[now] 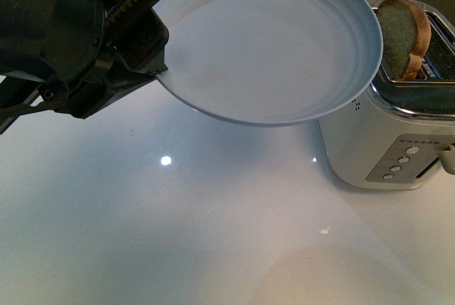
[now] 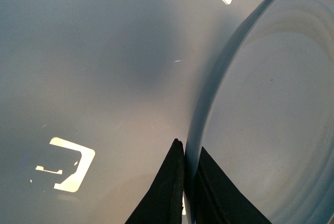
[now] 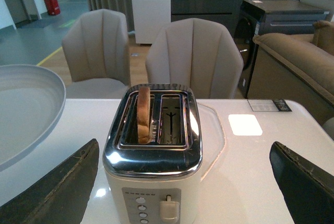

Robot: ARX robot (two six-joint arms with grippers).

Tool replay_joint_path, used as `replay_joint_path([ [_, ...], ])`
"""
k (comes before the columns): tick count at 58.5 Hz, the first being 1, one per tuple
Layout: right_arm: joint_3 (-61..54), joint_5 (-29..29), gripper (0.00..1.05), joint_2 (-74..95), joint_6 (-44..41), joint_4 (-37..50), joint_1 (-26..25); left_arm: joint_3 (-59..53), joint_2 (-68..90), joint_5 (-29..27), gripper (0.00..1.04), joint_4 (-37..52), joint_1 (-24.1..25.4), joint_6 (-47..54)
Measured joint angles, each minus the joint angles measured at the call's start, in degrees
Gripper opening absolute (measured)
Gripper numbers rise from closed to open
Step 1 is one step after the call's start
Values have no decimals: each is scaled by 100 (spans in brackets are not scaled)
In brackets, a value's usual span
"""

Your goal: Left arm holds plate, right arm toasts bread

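Observation:
My left gripper (image 1: 158, 56) is shut on the rim of the pale blue-grey plate (image 1: 270, 42) and holds it in the air, tilted, just left of the toaster (image 1: 398, 134). In the left wrist view the two black fingers (image 2: 169, 192) pinch the plate's rim (image 2: 219, 93). The bread (image 1: 404, 35) stands upright in one toaster slot, its top sticking out. In the right wrist view the bread (image 3: 144, 113) sits in the slot nearer the plate (image 3: 26, 109). My right gripper (image 3: 185, 182) is open and empty, its fingers wide apart in front of the toaster (image 3: 154, 177).
The white glossy table (image 1: 178, 234) carries the toaster at its right side. The toaster's lever (image 3: 168, 208) and buttons face my right gripper. Two beige chairs (image 3: 195, 57) stand behind the table, with a sofa (image 3: 297, 62) beyond.

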Motion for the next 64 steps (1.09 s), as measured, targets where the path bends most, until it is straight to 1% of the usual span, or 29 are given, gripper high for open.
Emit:
replay_joint_path([
  [7,0,0,96,0,0,0,0,-9,-52,109,3,0,90,85],
  [12,0,0,96,0,0,0,0,-44,-129,199,3,17,264,219],
  [18,0,0,96,0,0,0,0,-125,-251,306,3,55,568,435],
  [24,0,0,96,0,2,0,0,-243,-393,487,3,55,990,702],
  [26,0,0,96,0,0,0,0,-289,-437,546,3,52,1158,804],
  [31,0,0,96,0,2,0,0,-455,-562,831,3,55,1799,1196],
  [38,0,2,96,0,2,0,0,-645,-669,1156,3,63,2487,1685],
  [42,0,0,96,0,2,0,0,-787,-693,1429,3,118,3036,2107],
  [43,0,0,96,0,2,0,0,-833,-693,1530,3,144,3239,2306],
  [48,0,0,96,0,2,0,0,-927,-592,1895,3,273,3827,2728],
  [57,0,2,96,0,4,0,0,-1012,-131,2496,3,638,4616,3263],
  [64,0,0,96,0,9,0,0,-1032,415,2699,3,925,5012,3637],
])
